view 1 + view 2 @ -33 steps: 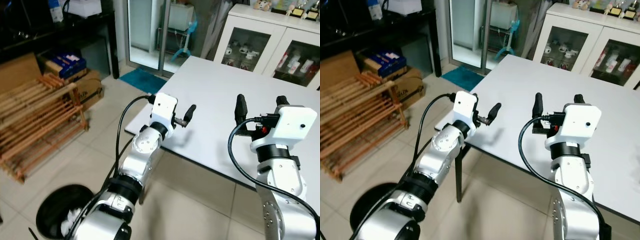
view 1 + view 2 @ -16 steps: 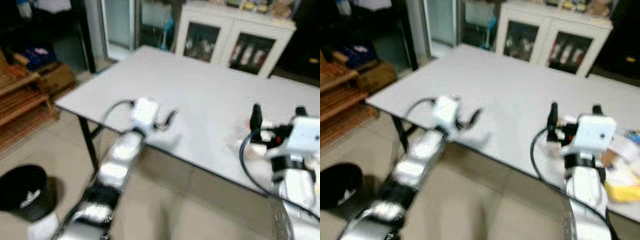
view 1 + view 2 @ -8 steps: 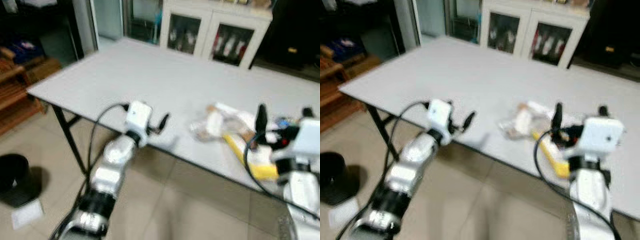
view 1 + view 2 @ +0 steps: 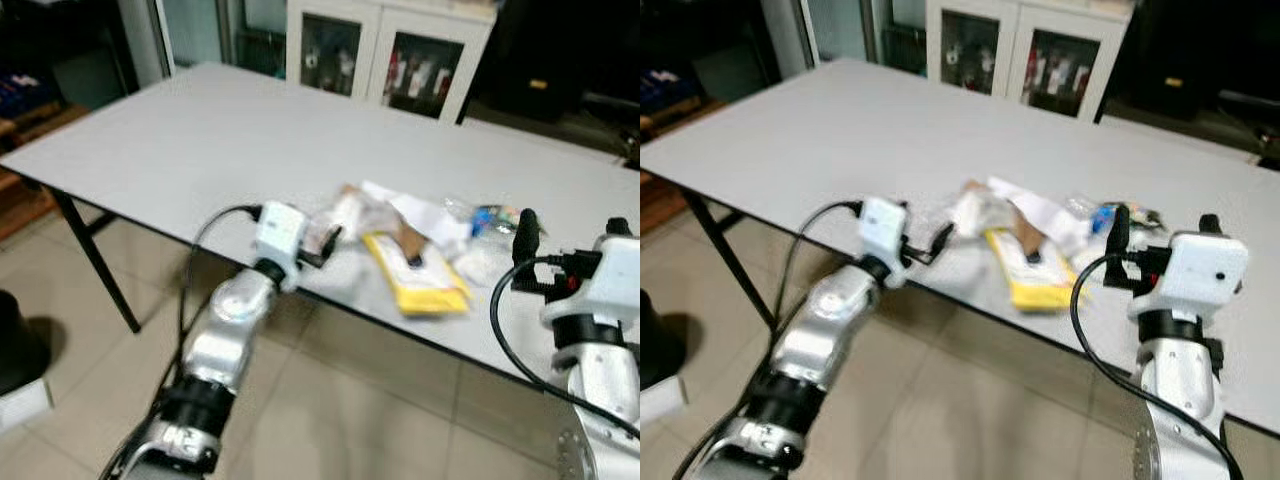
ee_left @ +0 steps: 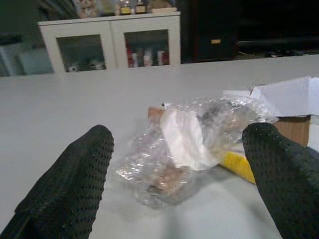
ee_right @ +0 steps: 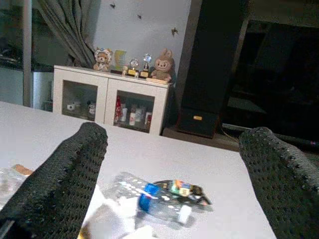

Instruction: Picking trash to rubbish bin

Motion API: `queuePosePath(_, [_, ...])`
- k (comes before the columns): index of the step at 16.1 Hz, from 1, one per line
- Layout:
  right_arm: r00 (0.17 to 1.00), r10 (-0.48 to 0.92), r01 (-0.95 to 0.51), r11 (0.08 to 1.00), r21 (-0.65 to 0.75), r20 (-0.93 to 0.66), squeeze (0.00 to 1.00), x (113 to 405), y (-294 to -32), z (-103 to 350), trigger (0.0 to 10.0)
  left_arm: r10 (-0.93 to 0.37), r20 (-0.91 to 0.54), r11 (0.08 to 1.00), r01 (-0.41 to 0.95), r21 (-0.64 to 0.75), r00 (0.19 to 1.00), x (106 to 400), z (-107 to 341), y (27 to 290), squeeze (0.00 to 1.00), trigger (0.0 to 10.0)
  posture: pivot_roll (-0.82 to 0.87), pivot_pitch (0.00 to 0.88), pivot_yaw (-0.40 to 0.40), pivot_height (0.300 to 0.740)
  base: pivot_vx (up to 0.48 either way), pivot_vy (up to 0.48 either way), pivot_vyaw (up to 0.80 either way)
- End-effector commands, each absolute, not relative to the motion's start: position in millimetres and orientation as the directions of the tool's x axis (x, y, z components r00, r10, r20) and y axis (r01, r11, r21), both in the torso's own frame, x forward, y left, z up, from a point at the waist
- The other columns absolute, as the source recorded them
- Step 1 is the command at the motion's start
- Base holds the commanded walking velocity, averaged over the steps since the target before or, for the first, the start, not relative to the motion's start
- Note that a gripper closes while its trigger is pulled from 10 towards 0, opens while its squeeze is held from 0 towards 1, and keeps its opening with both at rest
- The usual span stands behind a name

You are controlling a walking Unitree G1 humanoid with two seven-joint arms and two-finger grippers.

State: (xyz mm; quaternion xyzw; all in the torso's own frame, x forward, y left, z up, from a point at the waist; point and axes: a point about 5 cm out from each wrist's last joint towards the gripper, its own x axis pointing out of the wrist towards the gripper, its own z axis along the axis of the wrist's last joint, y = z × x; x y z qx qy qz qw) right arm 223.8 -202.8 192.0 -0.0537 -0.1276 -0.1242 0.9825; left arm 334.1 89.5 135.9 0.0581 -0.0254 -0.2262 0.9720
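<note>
Heaped on the grey table (image 4: 180, 150): crumpled plastic wrap (image 5: 184, 144), yellow packet (image 4: 415, 275), apparently a crushed bottle (image 6: 159, 196). Beside the heap, left gripper (image 5: 182, 199) and right gripper (image 6: 172, 196), both wide open, empty.

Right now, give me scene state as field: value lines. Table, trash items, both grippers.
surface: grey table, trash piled near its front edge
trash: clear plastic wrapper; yellow packet; crushed plastic bottle with blue cap; white paper
left gripper: open, low over the table, aimed at the clear plastic wrapper, not touching it
right gripper: open, raised, facing the crushed plastic bottle, holding nothing
background: white glass-door cabinet behind the table
</note>
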Motion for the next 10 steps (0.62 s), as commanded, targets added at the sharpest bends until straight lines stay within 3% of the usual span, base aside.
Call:
queuePosePath(1, [0.937,-0.239,0.267,0.960,-0.079,0.255,0.00,224.5,-205.3,191.8,10.0,-0.472,0.024,0.875,0.466,0.129,0.881,333.2,138.2,79.7,0.00,10.0,0.09,0.027,-0.040,0.740,0.000,-0.398,0.00])
queuePosePath(10, [0.938,-0.234,0.261,0.962,-0.078,0.254,0.00,225.8,-205.0,192.7,10.0,-0.470,0.020,0.877,0.464,0.128,0.882,334.1,137.7,77.3,0.00,10.0,0.09,0.028,-0.044,0.740,0.000,-0.398,0.00])
